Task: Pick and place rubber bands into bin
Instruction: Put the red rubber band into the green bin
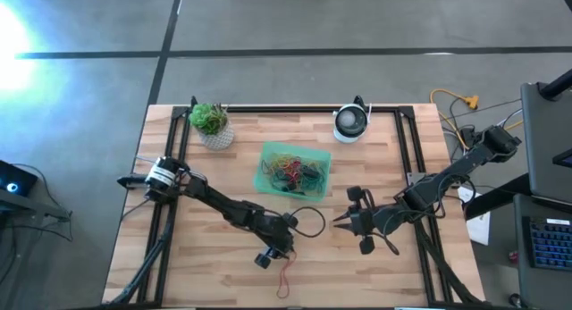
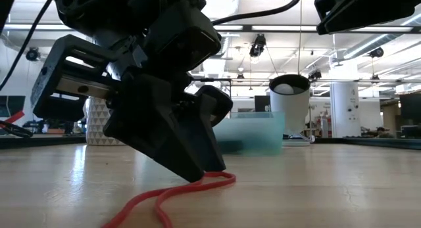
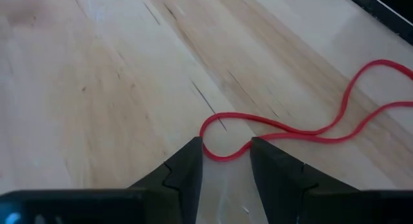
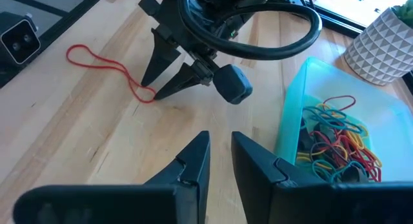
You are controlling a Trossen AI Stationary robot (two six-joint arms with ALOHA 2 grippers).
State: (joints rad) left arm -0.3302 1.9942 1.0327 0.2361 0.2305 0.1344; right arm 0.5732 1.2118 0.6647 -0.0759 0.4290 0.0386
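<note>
High view: the left hand (image 1: 273,253) is down at the counter's (image 1: 179,256) near edge over a red rubber band (image 1: 284,281), the bin (image 1: 294,169) well apart.

Low view: its tips touch the loop.

Left wrist view: fingers (image 3: 187,169) slightly spread, straddling the band's end — close squarely (lift only once gripped).

Right wrist view: the right hand (image 4: 219,153) waits, narrowly parted.
</note>
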